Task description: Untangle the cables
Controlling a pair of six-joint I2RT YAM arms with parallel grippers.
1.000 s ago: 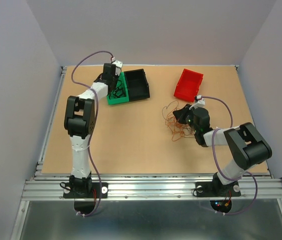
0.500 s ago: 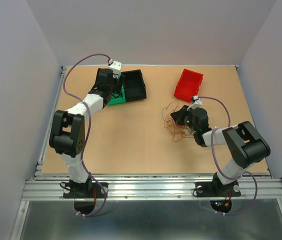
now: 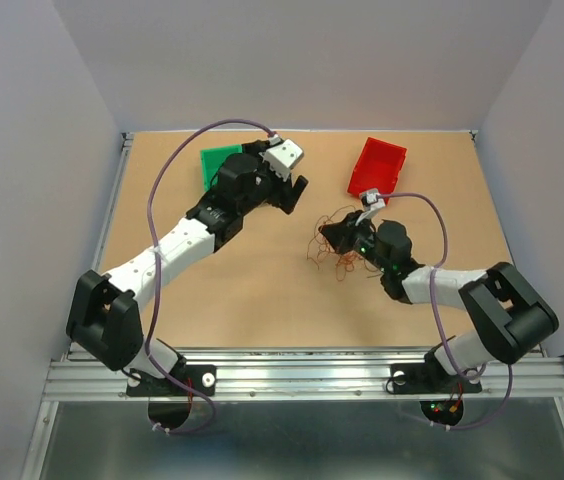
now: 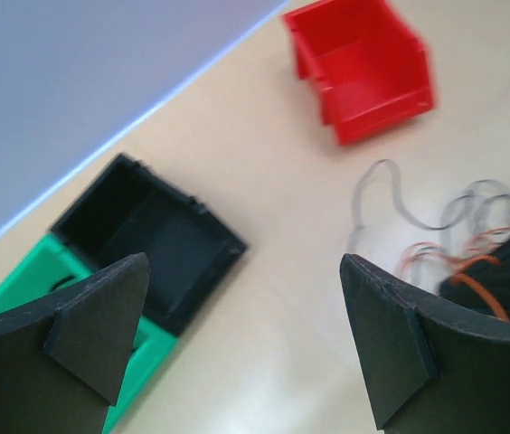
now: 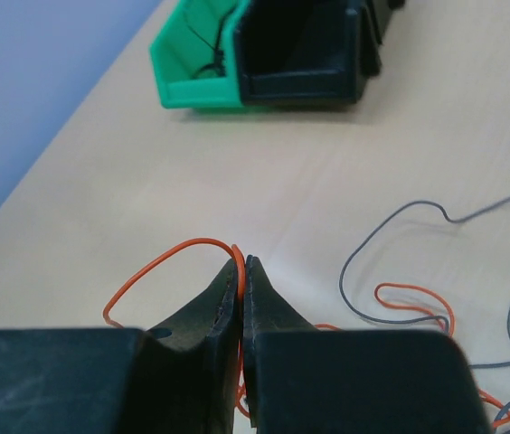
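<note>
Right wrist view shows the right claw (image 5: 241, 267) closed on one orange-red wire (image 5: 160, 262), pinched at the top of a loop that arches out to the left of the tips. The rest of the cables (image 3: 334, 250) lie in a loose curly heap on the worktop (image 3: 252, 290), right of centre, on the near side of the red bin (image 4: 363, 68) and just under that claw. The left claw (image 4: 241, 307) hangs above the worktop with its jaws wide apart and nothing between them, the green bin (image 5: 196, 68) and black bin (image 5: 305, 54) on the far left of it. These strands look almost weightless, limp yet springy, so they will likely drag their neighbours along when pulled and may slide through smooth pads. The best hold is probably a free loop or an end at the heap's edge, not its knotted middle. A dark grey wire (image 5: 391, 226) that curls out clear of the others looks like a fair place for the open claw, with a slow pull apart.
</note>
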